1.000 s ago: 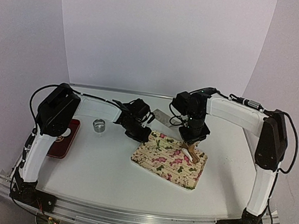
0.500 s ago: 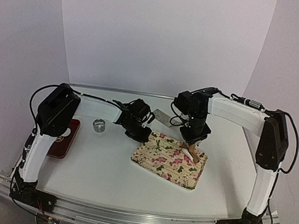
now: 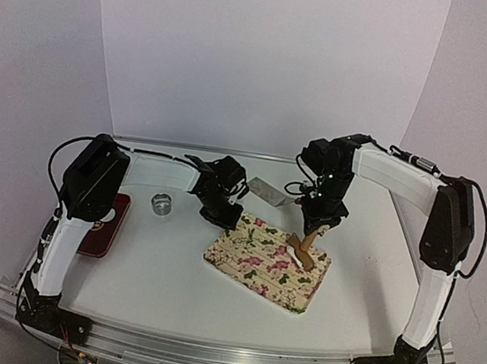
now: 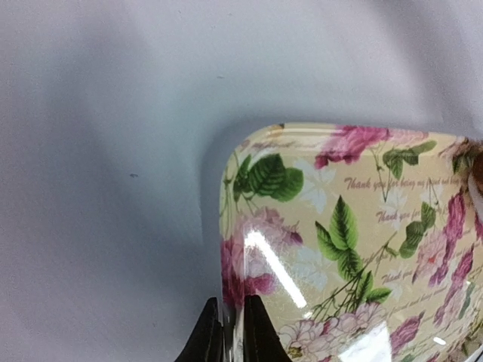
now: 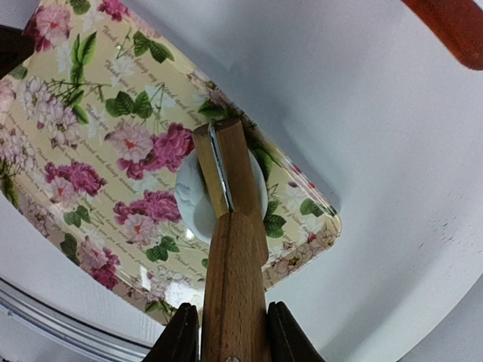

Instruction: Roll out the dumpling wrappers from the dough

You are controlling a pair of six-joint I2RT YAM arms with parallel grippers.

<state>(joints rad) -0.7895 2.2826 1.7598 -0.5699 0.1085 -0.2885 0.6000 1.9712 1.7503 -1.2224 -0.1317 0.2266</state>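
A floral tray (image 3: 254, 277) lies mid-table. My left gripper (image 3: 224, 216) is at its far-left corner. In the left wrist view the fingers (image 4: 256, 332) are shut on the tray's rim (image 4: 226, 226). My right gripper (image 3: 318, 216) is shut on the wooden handle of a roller tool (image 5: 234, 294). The tool slants down onto the tray's right part (image 3: 305, 248). In the right wrist view its head rests on a small round white dumpling wrapper (image 5: 195, 202), which lies on the tray (image 5: 90, 181) and is partly hidden by the tool.
A small metal ring cutter (image 3: 163, 203) stands left of the tray. A dark red flat dish (image 3: 100, 228) with a white round patch lies at the far left, by the left arm. A metal scraper (image 3: 265, 191) lies behind the tray.
The tray has slid a little to the left and toward the near edge. The right arm has risen, and the roller tool stands steeper on the tray.
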